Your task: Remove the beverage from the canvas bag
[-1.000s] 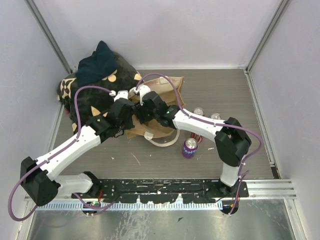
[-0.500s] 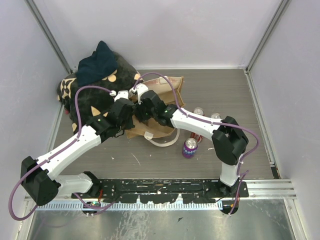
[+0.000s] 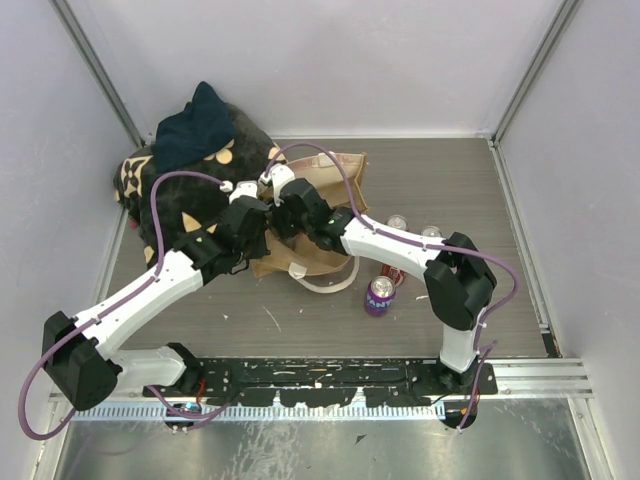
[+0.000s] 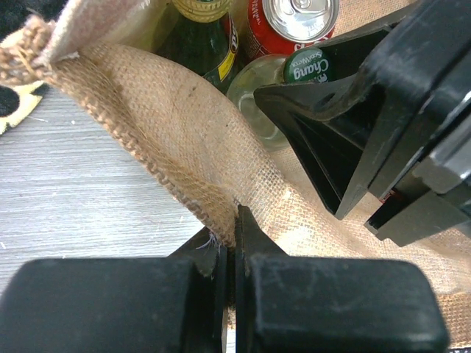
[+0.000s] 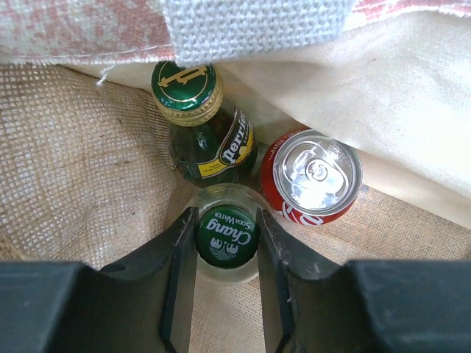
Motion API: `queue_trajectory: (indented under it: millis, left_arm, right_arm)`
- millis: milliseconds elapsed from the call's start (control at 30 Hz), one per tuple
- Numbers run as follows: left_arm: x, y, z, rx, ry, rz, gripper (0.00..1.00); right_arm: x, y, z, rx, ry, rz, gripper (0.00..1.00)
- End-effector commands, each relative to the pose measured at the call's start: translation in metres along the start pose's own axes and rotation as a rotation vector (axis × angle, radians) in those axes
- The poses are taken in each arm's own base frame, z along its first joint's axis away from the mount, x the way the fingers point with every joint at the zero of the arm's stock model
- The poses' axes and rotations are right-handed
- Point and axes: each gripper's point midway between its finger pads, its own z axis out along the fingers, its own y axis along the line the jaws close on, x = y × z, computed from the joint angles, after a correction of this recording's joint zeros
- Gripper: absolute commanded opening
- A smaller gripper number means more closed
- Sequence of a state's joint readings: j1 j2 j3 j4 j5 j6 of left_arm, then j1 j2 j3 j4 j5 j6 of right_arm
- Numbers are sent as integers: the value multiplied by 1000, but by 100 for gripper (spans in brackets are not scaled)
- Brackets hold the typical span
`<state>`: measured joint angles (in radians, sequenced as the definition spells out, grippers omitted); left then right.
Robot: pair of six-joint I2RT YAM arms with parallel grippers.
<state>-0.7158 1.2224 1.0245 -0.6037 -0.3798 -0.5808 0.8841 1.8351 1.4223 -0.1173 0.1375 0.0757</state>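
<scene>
Inside canvas bag (image 5: 66,147), right claw (image 5: 225,243) astride bottle (image 5: 226,237)

The top camera looked down from above and behind my two bases, which stood at the near edge, and it saw the whole worktop up to the far corners. My left wrist camera was very close to the canvas bag (image 4: 184,169), facing along its rim. My right wrist camera looked straight down into the bag. Both wrist views shared the Chang bottle (image 5: 226,237) and the red can (image 5: 315,176).
</scene>
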Motion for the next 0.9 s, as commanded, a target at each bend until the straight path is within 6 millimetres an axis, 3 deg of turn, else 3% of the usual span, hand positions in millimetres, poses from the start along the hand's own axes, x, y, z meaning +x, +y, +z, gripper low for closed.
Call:
queue_trajectory:
  millis: [0,233,500,700,867]
  left_arm:
    - [17,11,7,-42,44,39,6]
    - [16,8,12,-40,43,45,6]
    - [14,7,12,-38,38,48,6]
    - [14,7,12,-38,38,50,6]
    - [13,7,12,-40,36,49,6]
  right_arm:
    - [-57,8,-21,-23,-171,-28,1]
    - [-120,-3,-69,29,-357,-42,1]
    - [-171,-29,-152,134,-546,-15,1]
    - [-193,-53,-217,224,-615,35,1]
    - [-191,-89,-273,388,-652,67,1]
